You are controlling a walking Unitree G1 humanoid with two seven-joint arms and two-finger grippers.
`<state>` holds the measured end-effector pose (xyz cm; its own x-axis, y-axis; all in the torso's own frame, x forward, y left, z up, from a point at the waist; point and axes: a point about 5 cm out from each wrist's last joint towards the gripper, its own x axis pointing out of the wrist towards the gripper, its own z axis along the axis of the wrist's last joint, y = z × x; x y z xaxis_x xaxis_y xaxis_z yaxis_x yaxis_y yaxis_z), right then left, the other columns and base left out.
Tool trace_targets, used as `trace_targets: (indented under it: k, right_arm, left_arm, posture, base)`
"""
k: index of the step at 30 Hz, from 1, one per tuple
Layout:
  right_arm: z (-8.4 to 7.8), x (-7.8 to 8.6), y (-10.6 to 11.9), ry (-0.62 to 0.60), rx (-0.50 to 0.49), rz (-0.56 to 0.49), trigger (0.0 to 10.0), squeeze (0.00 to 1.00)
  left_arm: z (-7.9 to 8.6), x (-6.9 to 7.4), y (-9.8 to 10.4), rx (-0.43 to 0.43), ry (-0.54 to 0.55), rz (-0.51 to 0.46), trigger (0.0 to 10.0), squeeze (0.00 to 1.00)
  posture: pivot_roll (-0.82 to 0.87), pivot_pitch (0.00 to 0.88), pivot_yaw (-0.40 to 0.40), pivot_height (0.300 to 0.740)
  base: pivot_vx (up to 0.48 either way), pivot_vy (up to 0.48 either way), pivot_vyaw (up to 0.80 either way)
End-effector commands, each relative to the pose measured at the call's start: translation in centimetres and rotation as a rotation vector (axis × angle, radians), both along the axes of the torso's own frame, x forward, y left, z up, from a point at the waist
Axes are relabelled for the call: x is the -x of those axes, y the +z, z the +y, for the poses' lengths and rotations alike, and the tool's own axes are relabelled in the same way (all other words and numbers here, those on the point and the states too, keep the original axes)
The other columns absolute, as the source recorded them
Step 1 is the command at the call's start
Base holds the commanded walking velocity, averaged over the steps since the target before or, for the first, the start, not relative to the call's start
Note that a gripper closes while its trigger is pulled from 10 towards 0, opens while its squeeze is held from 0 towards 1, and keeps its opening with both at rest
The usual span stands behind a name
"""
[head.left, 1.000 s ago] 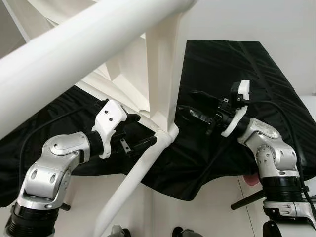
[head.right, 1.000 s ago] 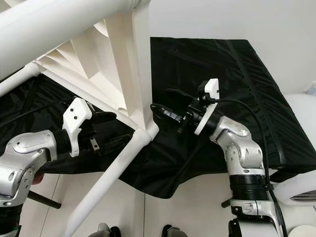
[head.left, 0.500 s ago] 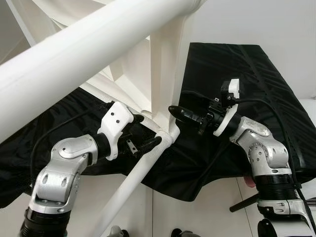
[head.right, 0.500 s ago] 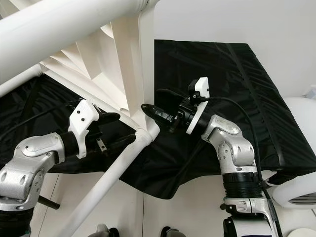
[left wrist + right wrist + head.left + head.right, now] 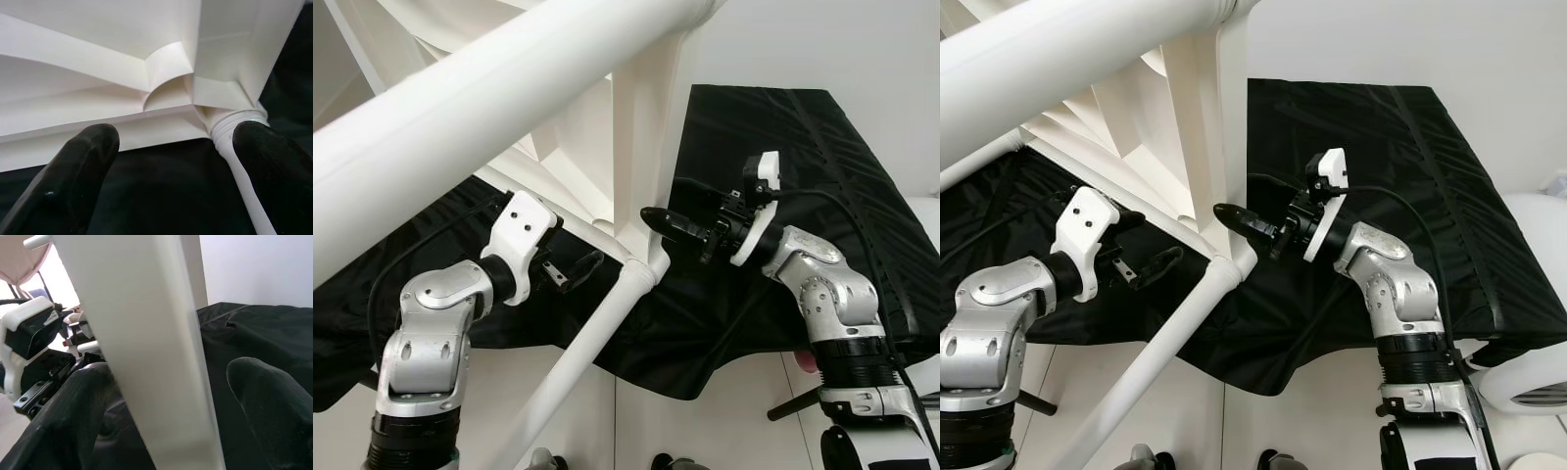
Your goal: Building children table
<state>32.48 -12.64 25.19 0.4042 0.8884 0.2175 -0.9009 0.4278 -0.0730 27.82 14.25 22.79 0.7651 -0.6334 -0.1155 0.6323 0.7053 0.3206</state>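
The left tool [image 5: 576,271] has let go of the table leg [image 5: 582,345], fingers spread, while the right tool [image 5: 161,396], spread, straddles the upright at three o'clock.

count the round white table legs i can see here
3: one thick white leg crosses the top close to the camera, one thinner leg runs down from the corner socket between the grippers, and another shows at the left edge. Others may be hidden behind the tabletop.

Crowded overhead by a white table frame [image 5: 636,137]: thick leg [image 5: 480,108] slanting across the top, flat upright rib [image 5: 1205,127] between the two grippers. Right gripper [image 5: 166,396] straddling that rib, fingers apart. Left gripper [image 5: 171,161] spread, beside a thin leg [image 5: 587,343]. Open black cloth [image 5: 1381,147] to the right.
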Motion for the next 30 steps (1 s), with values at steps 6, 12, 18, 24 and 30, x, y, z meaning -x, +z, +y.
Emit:
trace_targets:
  k: [6, 12, 18, 24, 30]
  right_arm:
    - [1.6, -0.5, 0.3, 0.022, 0.015, -0.036, 10.0, 0.0]
    - [2.9, -0.6, 0.3, 0.035, 0.05, -0.073, 10.0, 0.0]
    - [4.0, -0.8, 0.1, 0.033, 0.066, -0.087, 10.0, 0.0]
    - [4.7, -1.1, 0.1, 0.006, 0.077, -0.096, 10.0, 0.0]
    - [5.0, -1.1, -0.7, -0.118, 0.081, -0.068, 10.0, 0.0]
  left_arm:
    - [1.9, -0.3, 1.1, 0.072, 0.548, -0.18, 10.0, 0.0]
    - [1.8, 0.0, 1.0, 0.091, 0.579, -0.182, 10.0, 0.0]
    - [1.7, 0.3, 0.9, 0.092, 0.593, -0.176, 10.0, 0.0]
    - [1.5, 0.6, 0.9, 0.096, 0.604, -0.174, 10.0, 0.0]
    - [1.3, 1.0, 1.2, 0.112, 0.612, -0.175, 10.0, 0.0]
  posture:
    - [0.03, 0.145, -0.052, 0.74]
    - [0.04, 0.149, -0.072, 0.74]
    - [0.05, 0.152, -0.09, 0.74]
    - [0.05, 0.156, -0.099, 0.74]
    - [0.05, 0.153, -0.105, 0.74]
  base:
    - [0.0, 0.0, 0.0]
    - [0.0, 0.0, 0.0]
    - [0.0, 0.0, 0.0]
    - [0.0, 0.0, 0.0]
    - [0.0, 0.0, 0.0]
